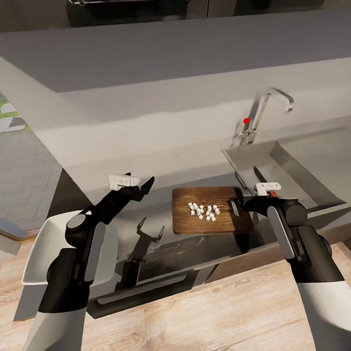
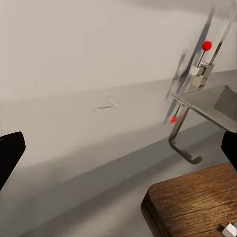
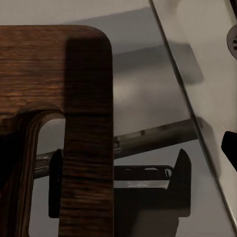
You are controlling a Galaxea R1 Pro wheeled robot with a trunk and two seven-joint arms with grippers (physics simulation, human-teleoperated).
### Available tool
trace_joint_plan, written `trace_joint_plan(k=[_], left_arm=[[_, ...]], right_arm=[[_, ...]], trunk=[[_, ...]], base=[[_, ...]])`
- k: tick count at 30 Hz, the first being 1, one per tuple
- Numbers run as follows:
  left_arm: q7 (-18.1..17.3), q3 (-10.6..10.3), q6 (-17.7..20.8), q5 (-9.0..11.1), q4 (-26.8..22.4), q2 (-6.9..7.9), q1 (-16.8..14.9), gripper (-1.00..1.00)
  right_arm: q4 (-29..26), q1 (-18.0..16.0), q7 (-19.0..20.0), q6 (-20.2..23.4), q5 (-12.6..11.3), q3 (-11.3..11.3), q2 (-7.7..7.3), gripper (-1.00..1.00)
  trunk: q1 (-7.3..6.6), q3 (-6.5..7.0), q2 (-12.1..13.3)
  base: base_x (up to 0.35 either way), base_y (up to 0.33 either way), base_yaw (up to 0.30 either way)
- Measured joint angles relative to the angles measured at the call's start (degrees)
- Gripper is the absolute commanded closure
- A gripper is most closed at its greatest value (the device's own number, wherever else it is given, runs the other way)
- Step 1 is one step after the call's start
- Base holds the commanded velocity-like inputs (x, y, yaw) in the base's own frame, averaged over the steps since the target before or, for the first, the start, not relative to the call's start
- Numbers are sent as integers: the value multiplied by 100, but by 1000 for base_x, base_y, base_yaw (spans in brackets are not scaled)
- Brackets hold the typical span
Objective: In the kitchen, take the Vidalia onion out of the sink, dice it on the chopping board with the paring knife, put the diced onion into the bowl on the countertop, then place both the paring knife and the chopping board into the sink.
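Head camera looks down and forward from above both arms, taking in the countertop (image 1: 144, 172) from a moderate distance, the chopping board (image 1: 211, 210) near its front edge and the sink (image 1: 293, 164) off to the right. Left wrist camera sits low over the countertop (image 2: 74, 148), facing along it toward the faucet (image 2: 202, 64), catching 1 corner of the board (image 2: 192, 207). Right wrist camera is pressed very close over the board's slotted end (image 3: 59, 123), beside the sink's rim (image 3: 182, 89). All 3 views share the board.
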Motion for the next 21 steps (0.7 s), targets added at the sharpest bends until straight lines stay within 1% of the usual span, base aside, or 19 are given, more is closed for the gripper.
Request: trace_joint_plan(k=[5, 21], left_arm=[[0, 0, 1, 1, 0, 0, 0, -100], [1, 0, -1, 1, 0, 0, 0, -100]], right_arm=[[0, 0, 0, 0, 0, -1, -1, -100], [0, 0, 0, 0, 0, -1, 1, -100]], trunk=[[0, -7, 0], [0, -101, 0]], base=[[0, 0, 0], [0, 0, 0]])
